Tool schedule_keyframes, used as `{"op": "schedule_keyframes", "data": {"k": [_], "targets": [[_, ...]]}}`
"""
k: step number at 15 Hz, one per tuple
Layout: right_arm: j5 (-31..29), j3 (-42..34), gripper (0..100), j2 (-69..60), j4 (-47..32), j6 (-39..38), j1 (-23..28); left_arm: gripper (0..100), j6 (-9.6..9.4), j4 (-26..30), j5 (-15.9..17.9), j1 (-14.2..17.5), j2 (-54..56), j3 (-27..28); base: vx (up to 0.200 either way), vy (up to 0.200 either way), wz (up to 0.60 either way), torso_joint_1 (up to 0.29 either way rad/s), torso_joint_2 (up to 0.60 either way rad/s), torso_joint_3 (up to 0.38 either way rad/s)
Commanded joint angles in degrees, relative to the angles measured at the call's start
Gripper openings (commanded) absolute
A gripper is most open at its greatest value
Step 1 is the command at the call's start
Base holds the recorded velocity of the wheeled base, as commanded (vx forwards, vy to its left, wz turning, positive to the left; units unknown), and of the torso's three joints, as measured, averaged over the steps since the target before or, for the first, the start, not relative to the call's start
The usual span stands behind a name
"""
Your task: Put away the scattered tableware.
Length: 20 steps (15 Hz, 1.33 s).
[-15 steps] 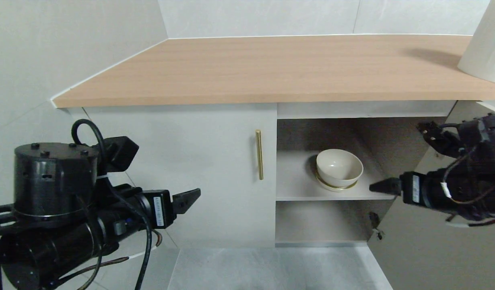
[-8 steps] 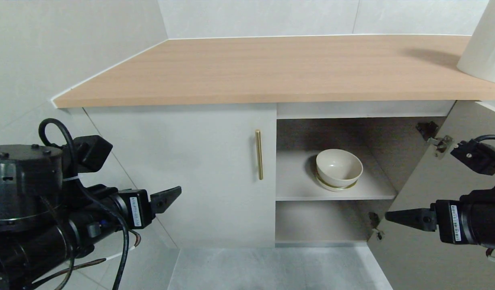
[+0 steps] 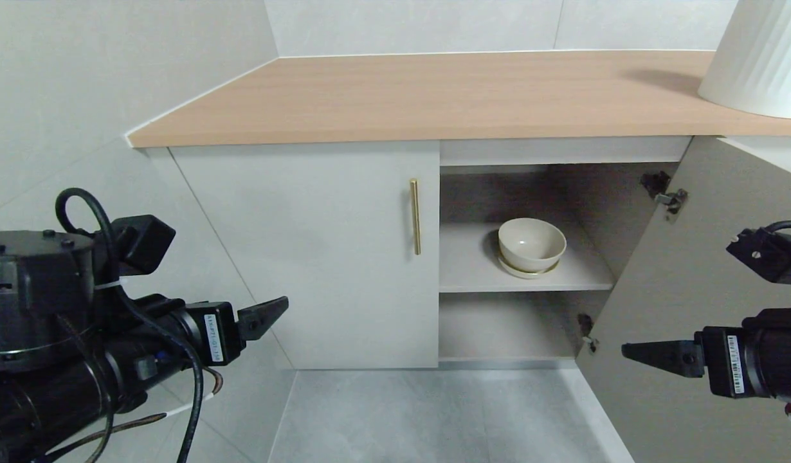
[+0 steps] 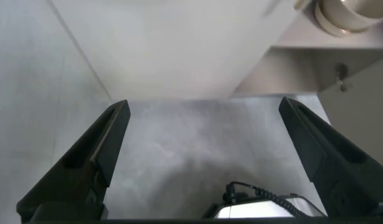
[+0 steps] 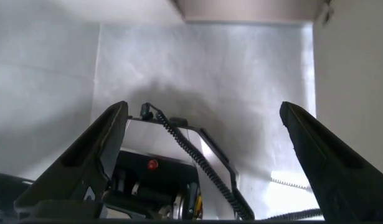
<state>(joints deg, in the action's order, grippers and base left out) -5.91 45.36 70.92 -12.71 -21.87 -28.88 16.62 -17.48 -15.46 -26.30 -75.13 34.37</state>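
Bowl: cream, upright, right of centre in the head view, seated on a shallow plate with a gold-toned rim. Both stand about mid-way along the shelf in the upper compartment of the open cabinet half; the lower compartment lies beneath. The left wrist view catches the same bowl past the edge of the closed door. Cabinet: left door closed, with a vertical brass handle at its right edge; right door swung open toward the camera, hinge at its upper inner edge. Table: wood-grain top over the cabinet, across the upper frame; a white ribbed object stands on it at upper right. Floor: grey tile, lower centre. Left claw: lower left of the head view, in front of the closed door, well apart from the bowl; in the left wrist view its fingers are spread wide, with floor showing between them. Right claw: lower right, before the open door's inner face, below shelf level; in the right wrist view its fingers are likewise spread wide over the floor.
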Motion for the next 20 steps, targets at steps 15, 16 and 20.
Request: {"op": "schedule_keyframes", "data": {"k": [15,16,20], "targets": [[-0.2,-0.8,100,-0.6,0.0,1.4,0.0,100,-0.09,0.0,0.1,-0.2,0.0,-0.4,-0.093,0.000,0.00,0.000,0.00,0.000],[-0.1,-1.0,100,-1.1,0.0,1.8,0.0,100,-0.09,0.0,0.1,-0.2,0.0,-0.4,0.000,0.000,0.00,0.000,0.00,0.000],[0.3,-1.1,100,-4.8,-2.0,3.4,0.0,100,-0.18,0.0,0.0,-0.2,0.0,-0.4,0.000,0.000,0.00,0.000,0.00,0.000]]}}
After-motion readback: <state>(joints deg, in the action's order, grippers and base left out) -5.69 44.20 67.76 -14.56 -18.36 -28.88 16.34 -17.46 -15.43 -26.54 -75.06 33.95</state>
